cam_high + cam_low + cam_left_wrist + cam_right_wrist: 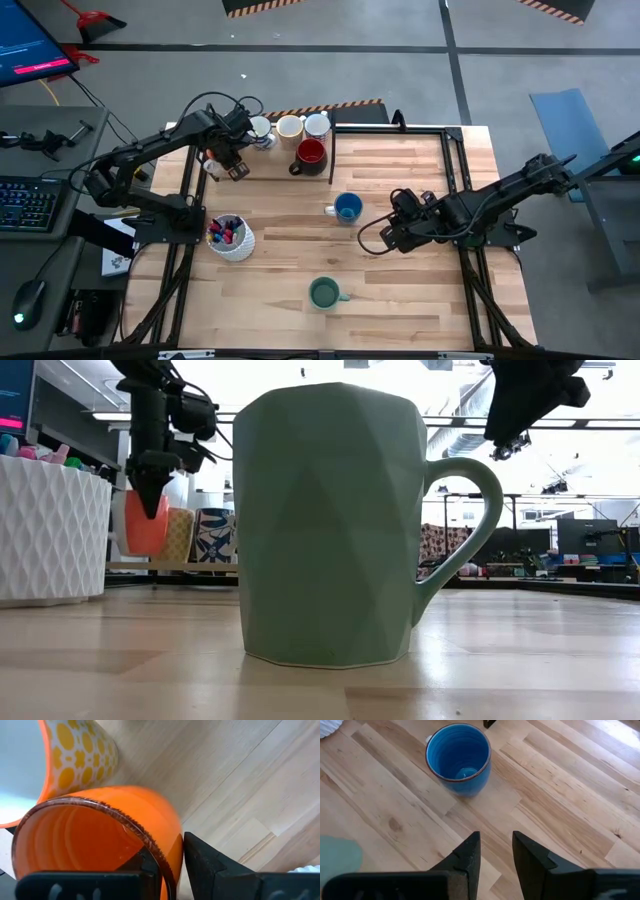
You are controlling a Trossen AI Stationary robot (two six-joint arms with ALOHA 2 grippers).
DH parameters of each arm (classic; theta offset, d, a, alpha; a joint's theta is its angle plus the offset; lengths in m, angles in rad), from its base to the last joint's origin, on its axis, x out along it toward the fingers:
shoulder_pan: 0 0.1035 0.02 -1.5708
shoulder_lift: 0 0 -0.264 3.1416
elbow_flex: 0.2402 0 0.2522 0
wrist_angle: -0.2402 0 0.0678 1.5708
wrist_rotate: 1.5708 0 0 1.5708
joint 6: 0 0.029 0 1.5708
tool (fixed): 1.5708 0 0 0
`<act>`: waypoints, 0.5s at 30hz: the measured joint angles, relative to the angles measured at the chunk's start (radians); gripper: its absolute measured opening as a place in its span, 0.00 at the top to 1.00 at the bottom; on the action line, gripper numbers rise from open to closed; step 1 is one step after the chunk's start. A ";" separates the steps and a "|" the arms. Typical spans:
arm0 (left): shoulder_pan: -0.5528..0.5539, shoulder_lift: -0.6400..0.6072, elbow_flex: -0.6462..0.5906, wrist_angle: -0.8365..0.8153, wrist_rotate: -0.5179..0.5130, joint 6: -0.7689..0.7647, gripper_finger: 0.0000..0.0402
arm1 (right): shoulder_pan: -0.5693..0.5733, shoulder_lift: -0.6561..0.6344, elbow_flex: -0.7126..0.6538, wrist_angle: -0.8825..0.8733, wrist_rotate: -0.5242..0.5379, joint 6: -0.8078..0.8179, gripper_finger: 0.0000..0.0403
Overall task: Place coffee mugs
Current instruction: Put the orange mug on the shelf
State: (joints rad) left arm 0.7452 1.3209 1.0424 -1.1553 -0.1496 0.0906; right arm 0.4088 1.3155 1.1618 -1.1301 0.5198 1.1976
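We see the orange mug point(100, 845) at the desk's point(400, 300) far left corner, its wall clamped between the left gripper's point(172, 865) fingers, arm reaching down. We count three pale mugs point(290, 127), one red point(311, 155), one blue point(458, 757), one green point(330, 525). The right gripper point(495, 852) hovers parted near the blue one; the left wrist view and the low view show a yellow-patterned mug point(75, 755).

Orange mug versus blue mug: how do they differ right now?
The orange mug has its rim clamped by the left end effector at the back left, beside the row of mugs; the blue mug stands free mid-table. The right end effector is open, short of the blue mug, touching nothing. Both are upright and empty.
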 joint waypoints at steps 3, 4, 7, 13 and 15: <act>0.000 0.000 0.000 0.000 -0.001 0.000 0.84 | 0.006 0.000 0.000 0.000 -0.001 0.000 0.77; 0.000 0.000 0.000 0.000 -0.002 0.000 0.83 | 0.011 0.000 0.000 0.000 -0.001 0.000 0.77; 0.000 0.000 -0.002 0.002 -0.016 0.000 0.82 | 0.025 0.000 0.000 0.000 -0.001 0.004 0.77; 0.001 -0.002 -0.079 0.002 -0.022 -0.009 0.81 | 0.057 0.000 0.000 -0.001 0.007 0.035 0.77; 0.001 -0.002 -0.103 -0.002 -0.025 -0.013 0.81 | 0.065 0.000 0.000 -0.001 0.014 0.039 0.77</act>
State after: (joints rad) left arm 0.7460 1.3193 0.9394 -1.1570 -0.1743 0.0780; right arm 0.4741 1.3155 1.1618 -1.1309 0.5337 1.2371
